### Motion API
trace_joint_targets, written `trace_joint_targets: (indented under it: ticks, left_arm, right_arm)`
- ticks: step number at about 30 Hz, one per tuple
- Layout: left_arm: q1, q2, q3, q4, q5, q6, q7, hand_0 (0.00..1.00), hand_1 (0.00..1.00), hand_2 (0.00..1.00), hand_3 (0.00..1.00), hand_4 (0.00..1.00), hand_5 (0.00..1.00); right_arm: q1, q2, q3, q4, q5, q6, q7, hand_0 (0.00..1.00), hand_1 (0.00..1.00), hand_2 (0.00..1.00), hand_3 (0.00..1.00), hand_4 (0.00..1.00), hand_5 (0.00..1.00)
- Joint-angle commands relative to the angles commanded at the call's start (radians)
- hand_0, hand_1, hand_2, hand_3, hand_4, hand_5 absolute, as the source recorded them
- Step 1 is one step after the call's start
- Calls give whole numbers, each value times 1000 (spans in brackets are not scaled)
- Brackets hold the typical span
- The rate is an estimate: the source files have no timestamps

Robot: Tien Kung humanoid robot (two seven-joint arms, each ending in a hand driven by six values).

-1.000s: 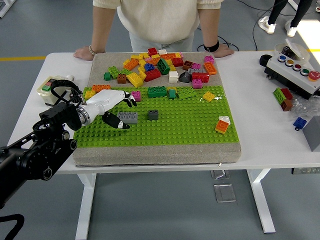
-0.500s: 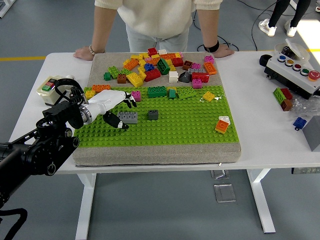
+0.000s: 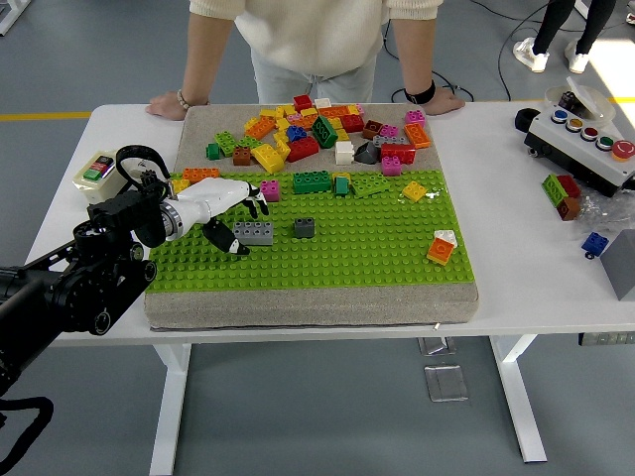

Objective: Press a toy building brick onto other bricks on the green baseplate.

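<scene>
Near the left edge of the green baseplate (image 3: 327, 260), the left hand (image 3: 220, 203) is held open with fingers spread, grasping nothing, and a grey brick (image 3: 254, 233) lies just to its right, long axis running left to right.

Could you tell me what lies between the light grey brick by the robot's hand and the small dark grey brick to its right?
Only bare studs of the green baseplate separate the light grey brick from the dark grey brick, as the head view shows.
</scene>
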Motion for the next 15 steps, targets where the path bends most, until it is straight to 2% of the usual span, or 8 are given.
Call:
trace_joint_targets:
  ticks: [7, 15]
  left_arm:
    - [-24, -6, 22, 34, -19, -19, 4, 734, 703, 604, 597, 955, 83]
    - [-37, -11, 33, 51, -37, -22, 6, 720, 692, 594, 572, 939, 80]
  right_arm:
    - [2, -3, 2, 0, 1, 0, 0, 759, 688, 731, 704, 981, 491]
    - [3, -5, 4, 0, 2, 0, 0, 759, 688, 731, 704, 981, 491]
